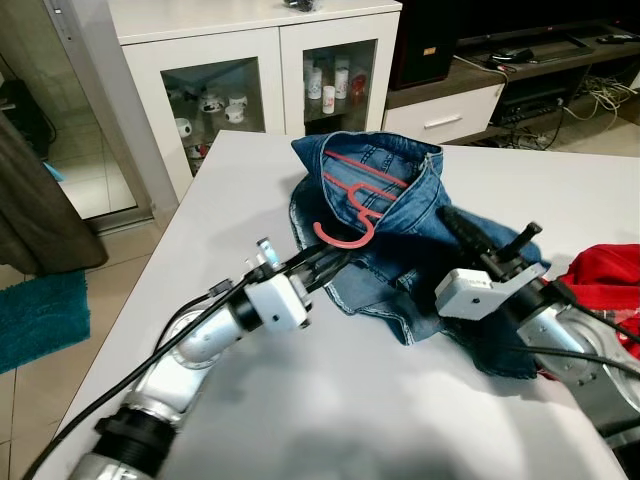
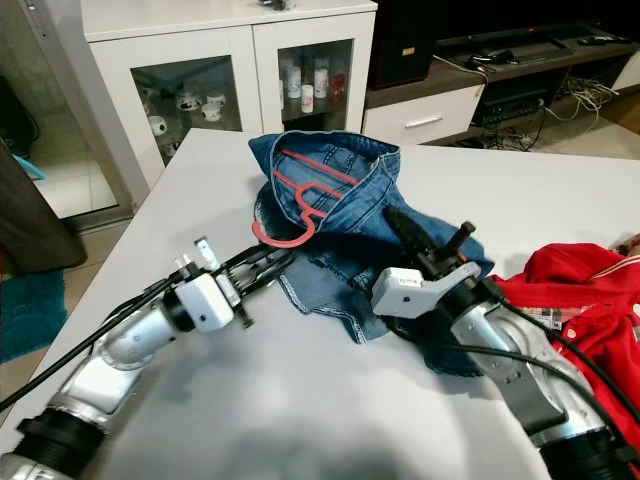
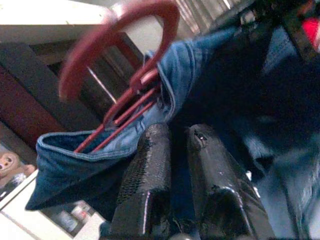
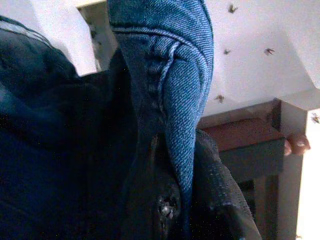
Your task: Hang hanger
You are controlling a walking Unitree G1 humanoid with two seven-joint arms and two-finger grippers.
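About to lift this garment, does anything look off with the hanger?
Yes: the red hanger sits crooked inside the bunched denim garment, hook poking out sideways. Only the right gripper pinches denim.

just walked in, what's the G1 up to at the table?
It is working a red hanger that sits inside a denim garment on the white table. The left gripper is at the garment's near edge just under the hanger's hook, fingers a little apart with nothing between them. The right gripper is shut on the denim, a fold pinched between its fingers. A red garment lies at the robot's right. Nothing is hung yet.
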